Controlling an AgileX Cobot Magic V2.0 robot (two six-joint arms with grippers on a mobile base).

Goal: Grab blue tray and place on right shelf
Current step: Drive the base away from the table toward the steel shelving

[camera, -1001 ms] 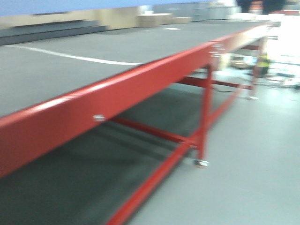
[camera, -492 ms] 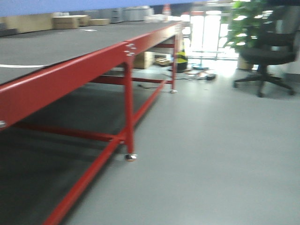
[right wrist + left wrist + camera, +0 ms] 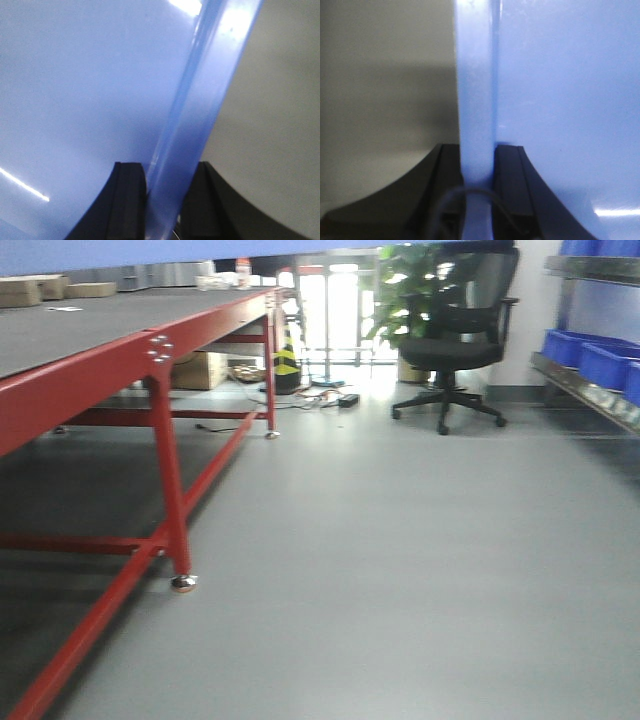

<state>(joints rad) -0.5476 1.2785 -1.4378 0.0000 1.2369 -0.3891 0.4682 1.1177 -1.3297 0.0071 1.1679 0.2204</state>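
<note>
The front view has been swung right, away from the table [image 3: 90, 365], so the shelf [image 3: 590, 395] is seen at the right edge, while the tray [image 3: 476, 90] is pinched by its rims in the jaws of the left gripper [image 3: 477, 155] and right gripper [image 3: 165, 172], not yet set down.

No text, label, brand, number or sign is legible in any of my views. Far ahead of my jaws, the striped cone [image 3: 287, 355] and the cardboard box [image 3: 205, 370] are too small and blurred to read. The blue tray [image 3: 560, 100] at my jaws shows only glare.
</note>
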